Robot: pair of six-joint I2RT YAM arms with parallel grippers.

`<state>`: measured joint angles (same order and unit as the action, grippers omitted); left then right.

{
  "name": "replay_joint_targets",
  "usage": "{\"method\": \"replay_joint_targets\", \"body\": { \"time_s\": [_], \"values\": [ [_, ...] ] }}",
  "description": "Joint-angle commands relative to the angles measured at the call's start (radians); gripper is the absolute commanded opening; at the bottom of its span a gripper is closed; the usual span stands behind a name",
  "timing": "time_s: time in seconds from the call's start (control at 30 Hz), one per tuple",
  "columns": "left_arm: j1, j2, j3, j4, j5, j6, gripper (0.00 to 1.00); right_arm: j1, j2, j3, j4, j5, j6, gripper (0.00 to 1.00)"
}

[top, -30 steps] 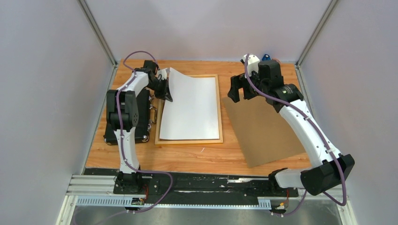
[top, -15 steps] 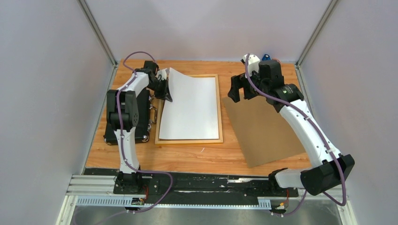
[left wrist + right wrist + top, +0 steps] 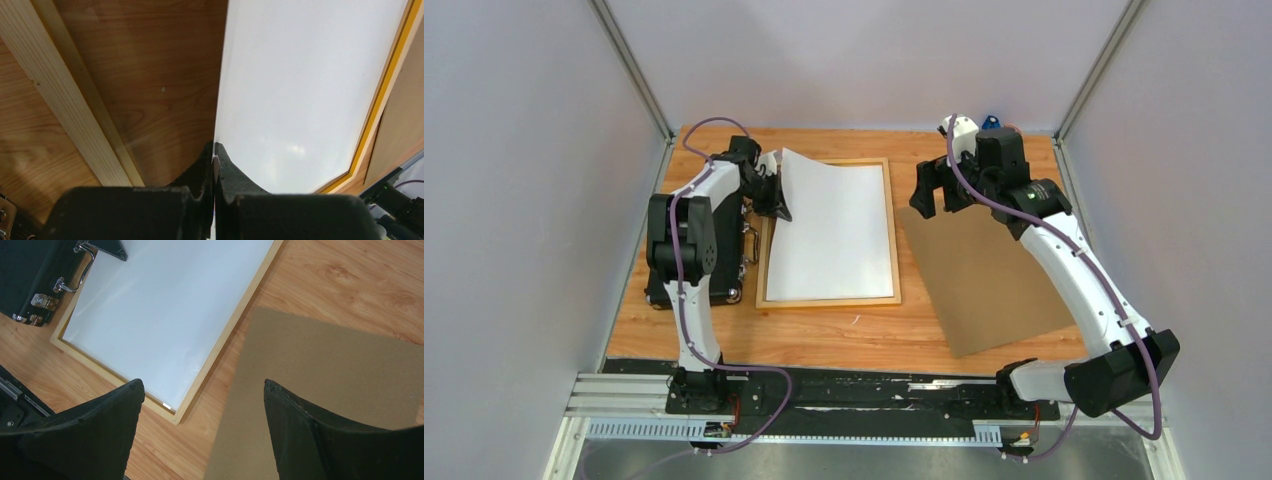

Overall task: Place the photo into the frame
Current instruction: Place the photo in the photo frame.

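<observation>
1. Black rectangular case with metal latches (image 3: 659,288) (image 3: 30,265): lay on the left of the wooden table (image 3: 824,335), partly under the left arm and just beside the frame's left rail.
2. Left arm: rose from its base at the near edge, elbow raised over the case, forearm reaching to the far left, wrist bent back toward the right.
3. Left gripper (image 3: 776,200) (image 3: 215,150): jaws were pressed together on the left edge of the photo, near its far corner, with the thin sheet pinched between them.
4. Large rectangular photo, blank white side up (image 3: 834,235) (image 3: 300,90) (image 3: 165,315): lay mostly flat inside the frame. Its far-left corner was lifted and curled up above the far rail where the gripper held it.
5. Large thin-railed frame of light orange-tan wood (image 3: 829,300) (image 3: 385,95) (image 3: 240,310): lay flat at the table's middle, its rails showing around the sheet.
6. Right gripper (image 3: 937,203) (image 3: 200,390): hung in the air with jaws spread wide, holding nothing, above the gap between the frame and the board.
7. Plain brown flat backing board (image 3: 984,290) (image 3: 325,390): lay on the table right of the frame, turned at a slant.
8. Right arm: elbow sat low at the near right, and the long forearm stretched up and far-left over the board.
</observation>
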<state>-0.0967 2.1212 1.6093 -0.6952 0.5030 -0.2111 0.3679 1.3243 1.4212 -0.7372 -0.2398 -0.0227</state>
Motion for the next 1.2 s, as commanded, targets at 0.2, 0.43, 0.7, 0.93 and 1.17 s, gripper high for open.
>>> {"method": "replay_joint_targets", "body": {
  "time_s": [0.2, 0.43, 0.7, 0.93, 1.17],
  "values": [
    [-0.005, -0.072, 0.011, 0.043, -0.023, -0.020, 0.00, -0.011, -0.036, -0.002, 0.042, -0.024, 0.017, 0.88],
    [-0.005, -0.048, 0.037, 0.038, -0.010, -0.018, 0.00, -0.013, -0.039, -0.004, 0.043, -0.023, 0.017, 0.88],
    [-0.013, -0.021, 0.067, 0.014, -0.005, -0.003, 0.00, -0.016, -0.033, -0.002, 0.044, -0.030, 0.017, 0.87],
    [-0.015, -0.019, 0.067, 0.016, -0.019, -0.003, 0.00, -0.018, -0.039, -0.008, 0.044, -0.030, 0.017, 0.88],
    [-0.015, -0.041, 0.034, 0.038, -0.040, -0.015, 0.00, -0.021, -0.042, -0.009, 0.045, -0.035, 0.017, 0.88]
  ]
}}
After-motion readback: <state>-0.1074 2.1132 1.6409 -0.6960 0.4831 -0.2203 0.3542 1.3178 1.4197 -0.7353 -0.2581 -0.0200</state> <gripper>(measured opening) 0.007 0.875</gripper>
